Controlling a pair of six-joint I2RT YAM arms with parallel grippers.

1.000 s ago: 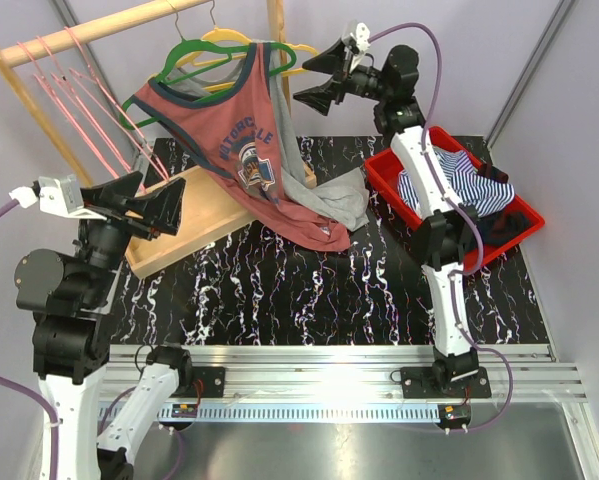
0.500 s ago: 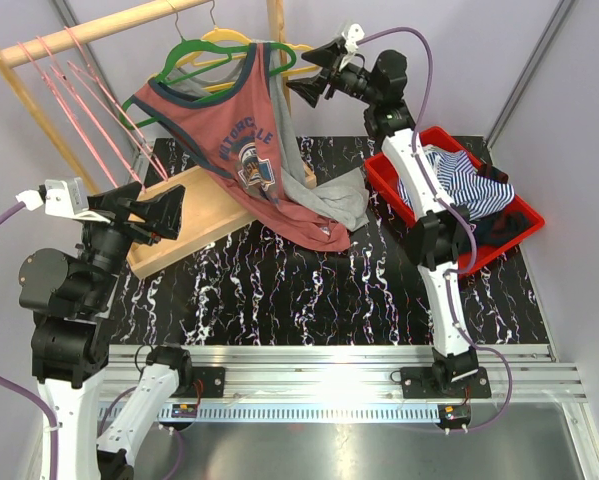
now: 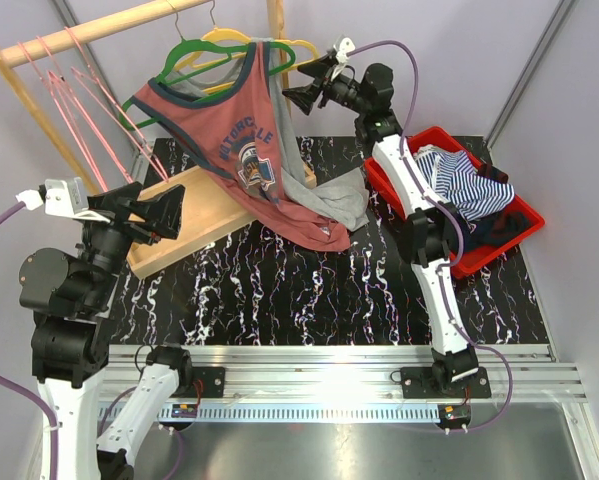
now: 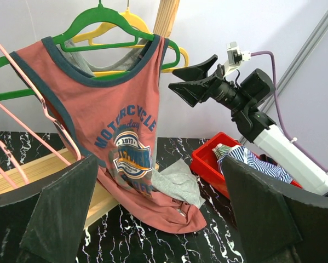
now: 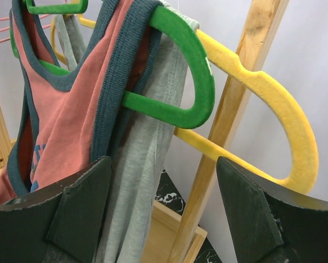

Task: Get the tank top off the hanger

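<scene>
The tank top (image 3: 234,140) hung on the green hanger (image 5: 194,82) up on the rail, its hem trailing down onto the marbled surface (image 3: 279,300). The right fingers (image 5: 79,208) were spread wide with nothing in them, lined up on the hanger's right end, where the navy-trimmed strap wrapped over the green loop.

The crowding looked like the trouble. A grey garment (image 5: 164,109) hung just behind the strap, touching it, and the yellow hanger (image 5: 284,126) poked out beside the green one. If the fingers closed there, they could easily pinch grey cloth along with the strap, or clamp the hanger itself. A pull would then drag the wrong piece, or lift the whole hanger off the rail with the top on it.

The wooden post (image 5: 246,71) also stood close on the outer side, so a small drift could knock a finger against it.

The left fingers (image 4: 65,213) were wide open too and well back from the rack, holding nothing. I judged that with nothing steadying it, the hanger could swing or tip under a one-sided tug, and the far strap might snag.
</scene>
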